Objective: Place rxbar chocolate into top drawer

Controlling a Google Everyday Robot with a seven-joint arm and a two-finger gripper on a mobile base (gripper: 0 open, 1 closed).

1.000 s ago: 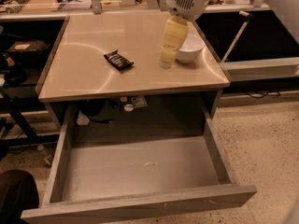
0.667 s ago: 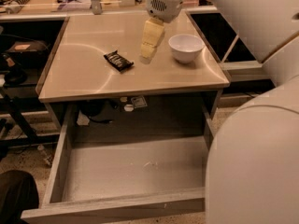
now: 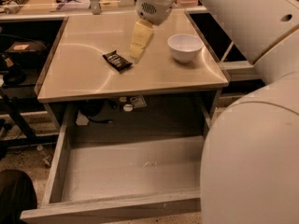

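Single camera view, looking down on the desk [image 3: 93, 80] and the open top drawer [image 3: 117, 169] at 6 o'clock of it. The end effector [image 3: 137, 54] hangs tip-down over the middle of the desk. Whether it is released or clenched cannot be told, though it carries nothing. The rxbar chocolate [image 3: 117, 60] lies flat and askew on the desk, just beside the end effector tip at its 9 o'clock and apart from it. A white bowl [image 3: 185, 47] stands at the tip's 3 o'clock, further off. The drawer floor is bare where visible. The robot's own body [image 3: 252, 162] hides its corner at 4 o'clock.

Likely hazards, as a judgement:
- **Nudging the bar.** The tip sits to one side of the bar rather than above it, so a straight descent could push the bar across the smooth surface instead of bracketing it.
- **Slipping grip.** A thin, flat wrapper offers little to pinch and may slide or tilt free.
- **Missed drop.** A release too near the desk's 6 o'clock edge could leave the bar on the lip and not in the drawer.

Writing: the wrapper shows faint white print, not legible. A small tag [image 3: 138, 101] beneath the desk is likewise unreadable
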